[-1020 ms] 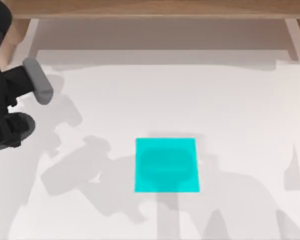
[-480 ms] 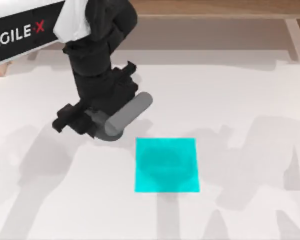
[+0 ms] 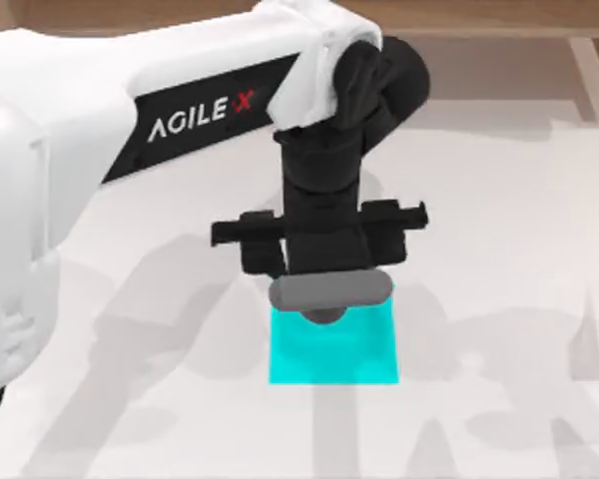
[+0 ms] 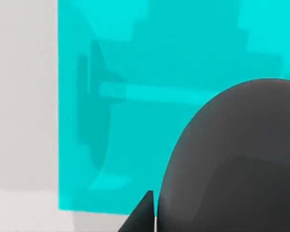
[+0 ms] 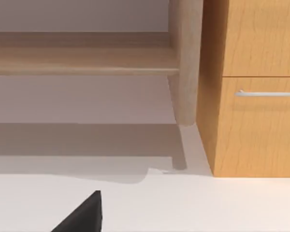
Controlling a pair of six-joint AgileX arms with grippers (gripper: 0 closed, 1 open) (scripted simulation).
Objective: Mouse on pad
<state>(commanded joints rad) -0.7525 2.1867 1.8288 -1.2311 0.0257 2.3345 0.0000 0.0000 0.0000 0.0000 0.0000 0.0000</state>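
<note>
Grey mouse (image 3: 329, 291), judged light, rigid and slippery, is clasped across its middle by the left pincer (image 3: 324, 289) above the cyan pad (image 3: 334, 354).

One flat bright cyan square pad (image 3: 334, 349), one smooth grey rounded oblong mouse (image 3: 329, 292), one white table (image 3: 499, 230), one wooden drawer cabinet (image 5: 256, 96).
</note>
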